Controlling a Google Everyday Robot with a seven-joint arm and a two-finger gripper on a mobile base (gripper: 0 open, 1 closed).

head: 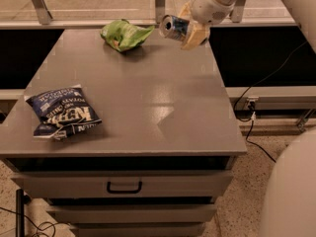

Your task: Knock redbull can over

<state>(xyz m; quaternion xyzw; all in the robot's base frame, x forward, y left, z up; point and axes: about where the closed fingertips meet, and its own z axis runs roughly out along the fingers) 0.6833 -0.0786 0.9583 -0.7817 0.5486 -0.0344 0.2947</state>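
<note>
The redbull can is silver and blue and lies tilted on its side, its top facing left toward the camera, just above the table's far right part. My gripper comes in from the upper right. Its cream fingers close around the can's body and hold it off the grey table.
A crumpled green chip bag lies at the table's far middle, just left of the can. A dark blue chip bag lies near the front left edge. A drawer with a handle sits under the tabletop. Cables run along the floor at the right.
</note>
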